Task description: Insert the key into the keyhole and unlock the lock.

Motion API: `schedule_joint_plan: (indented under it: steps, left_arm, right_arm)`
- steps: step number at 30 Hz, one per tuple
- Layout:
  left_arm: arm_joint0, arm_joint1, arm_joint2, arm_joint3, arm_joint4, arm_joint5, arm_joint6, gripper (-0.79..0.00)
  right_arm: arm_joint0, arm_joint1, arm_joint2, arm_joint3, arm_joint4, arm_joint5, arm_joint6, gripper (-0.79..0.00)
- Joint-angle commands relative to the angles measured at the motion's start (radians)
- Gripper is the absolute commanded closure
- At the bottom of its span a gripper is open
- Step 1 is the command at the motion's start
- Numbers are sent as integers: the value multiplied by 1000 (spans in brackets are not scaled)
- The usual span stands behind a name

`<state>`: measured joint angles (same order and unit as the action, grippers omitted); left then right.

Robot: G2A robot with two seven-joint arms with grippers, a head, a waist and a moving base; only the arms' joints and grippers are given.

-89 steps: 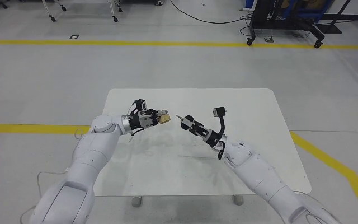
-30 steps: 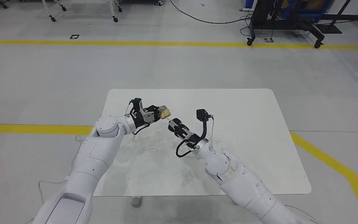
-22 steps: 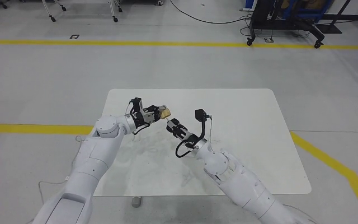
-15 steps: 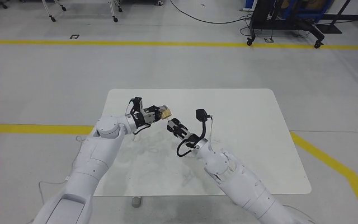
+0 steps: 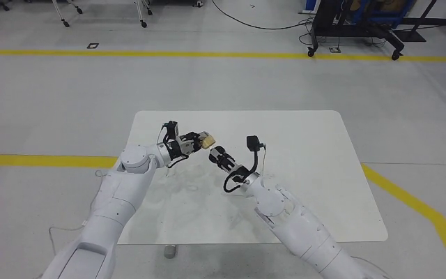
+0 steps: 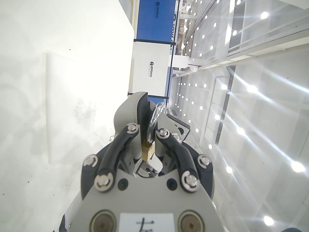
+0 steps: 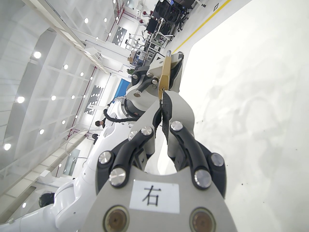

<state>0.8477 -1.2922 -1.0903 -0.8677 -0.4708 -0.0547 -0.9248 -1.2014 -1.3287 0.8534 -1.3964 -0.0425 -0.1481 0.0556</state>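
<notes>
My left gripper (image 5: 200,142) is shut on a small brass padlock (image 5: 207,141) and holds it in the air above the white table (image 5: 306,132). In the left wrist view the padlock body (image 6: 147,152) sits deep between the fingers, its silver shackle (image 6: 157,115) near the tips. My right gripper (image 7: 162,97) is shut on the key, almost all of it hidden between the pads. Its tips are right against the padlock's (image 7: 165,74) end face. Only a sliver of the key (image 7: 161,89) shows there; whether it is in the keyhole I cannot tell.
Both grippers meet over the table's left-centre, well above the surface. The tabletop (image 7: 241,78) carries only faint scuff marks. A yellow floor line (image 5: 42,160) runs past the table, and equipment racks (image 5: 355,21) stand far behind.
The right arm has swung left from the table's middle and brought the key up to the padlock. In the last second it has only shifted slightly. The left gripper has kept the padlock almost still.
</notes>
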Motion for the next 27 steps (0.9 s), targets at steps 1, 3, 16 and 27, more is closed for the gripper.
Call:
schedule_joint_plan:
  steps: [1,3,16,27]
  left_arm:
    - [1,0,0,0,-2,-1,-3,0]
    - [0,-1,0,1,-2,-1,-5,0]
    - [-10,-3,14,7,16,-6,-44,0]
    - [-7,-5,0,18,-18,11,-18,0]
  right_arm:
    - [-1,-3,3,4,-4,-1,-10,0]
    - [-2,-5,7,9,-5,-3,-15,0]
    - [-6,-15,30,17,-41,5,-16,0]
    - [-29,-17,66,-8,-61,-2,-16,-785]
